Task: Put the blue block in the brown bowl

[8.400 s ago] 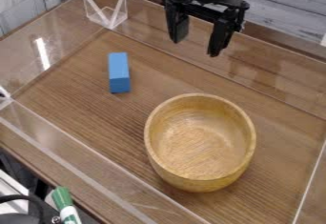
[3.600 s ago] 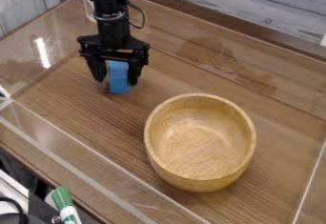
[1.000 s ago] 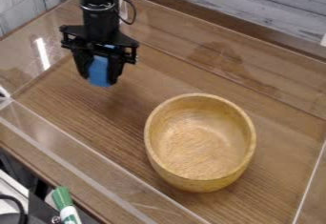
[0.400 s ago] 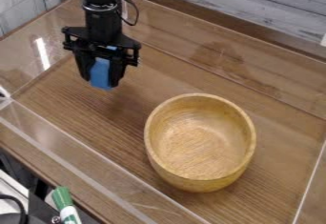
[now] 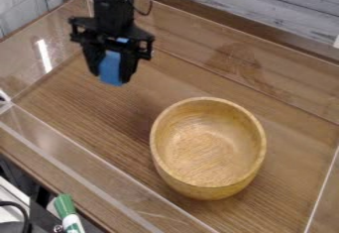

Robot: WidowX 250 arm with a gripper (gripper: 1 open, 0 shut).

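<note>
The single camera view looks down at an angle on a wood-grain desk point(image 5: 252, 73) fenced by clear acrylic walls point(image 5: 54, 148). Toward the desk's far left corner, the black gripper point(image 5: 114, 70) points straight down, its two fingers point(image 5: 91, 58) clamped on the blue block point(image 5: 114, 66). The block sits between the fingers with its lower end poking out below them, and it appears lifted clear of the desk surface, with a faint shadow beneath. The brown bowl point(image 5: 208, 146) stands upright near the desk's near right part, well apart from the gripper and block; its inside shows only wood grain. At the near left corner, outside the acrylic wall, lies a marker-like object with a green band point(image 5: 63, 215); any print on it is too small to read. No brand marks, labels or legible writing show on the gripper, the block, the bowl or the desk.
</note>
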